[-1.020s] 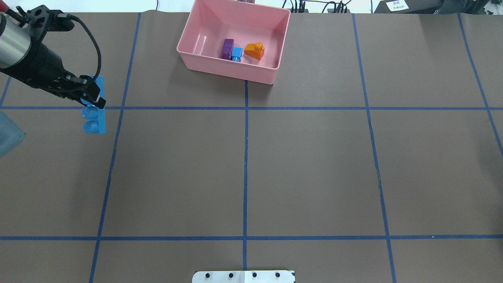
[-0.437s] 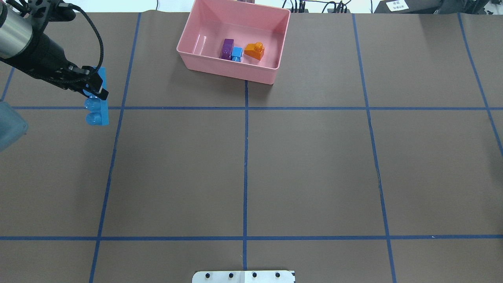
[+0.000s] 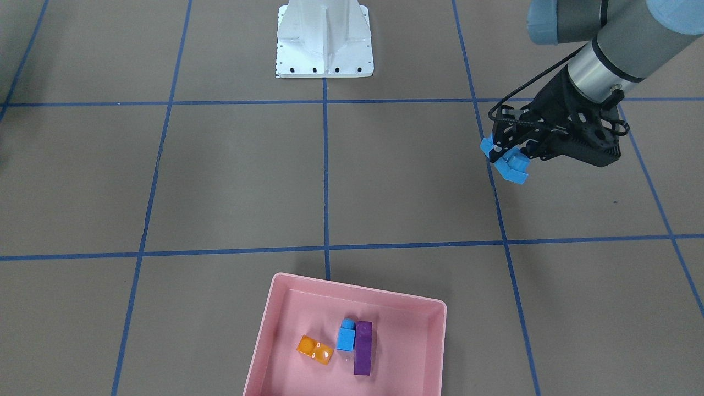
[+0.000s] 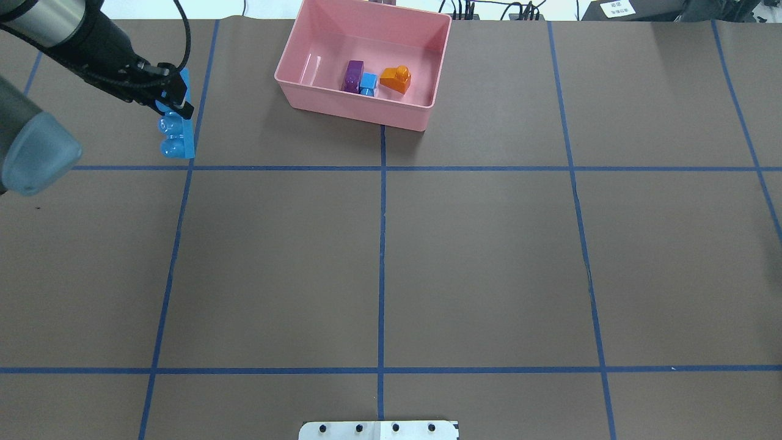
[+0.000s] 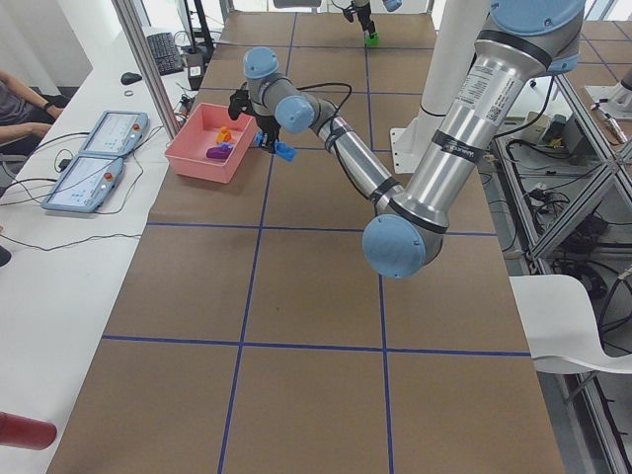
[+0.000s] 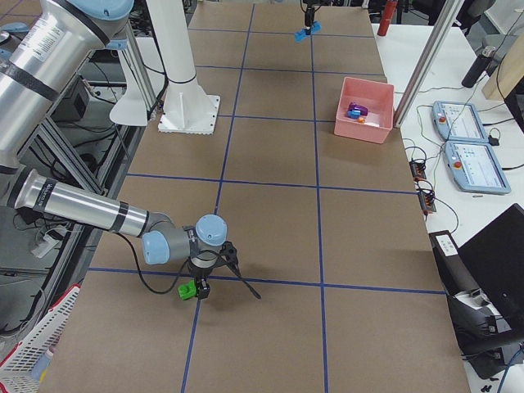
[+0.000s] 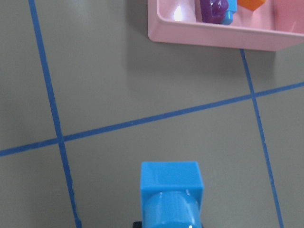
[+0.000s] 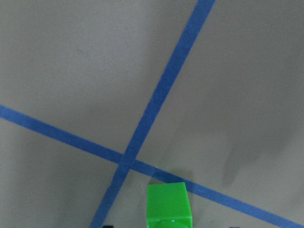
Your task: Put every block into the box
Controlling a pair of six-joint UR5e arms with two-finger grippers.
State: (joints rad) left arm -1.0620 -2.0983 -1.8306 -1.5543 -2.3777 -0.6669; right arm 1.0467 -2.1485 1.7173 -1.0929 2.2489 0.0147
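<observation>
Blocks are nearly all home: three lie in the box and two are out. Over on the robot's left, the left gripper (image 4: 174,101) is clamped around the middle of the long blue bar (image 4: 177,137), whose two free studs stick out past the fingers. The bar looks lifted off the paper and sits near the box (image 4: 354,113), short of its left wall.

Held near the middle like that, the bar could pivot or slip in the jaws on a quick swing. Carried low, either end could strike the pink rim and shove the light box along.

Inside, the purple block (image 4: 353,76), small blue cube (image 4: 368,82) and orange block (image 4: 396,79) sit in a tight row, so a bar dropped there could land propped on them.

Far off on the robot's right, the right gripper (image 6: 201,282) hangs at the green cube (image 6: 188,289), well apart from the box. It is not gripping yet. That long carry leaves room for a drop.

Brown paper (image 4: 489,244) covers the table, ruled with blue tape (image 4: 382,244), and a white base plate (image 3: 324,55) stands on it. Two teach pendants (image 5: 94,158) lie on a side desk.
</observation>
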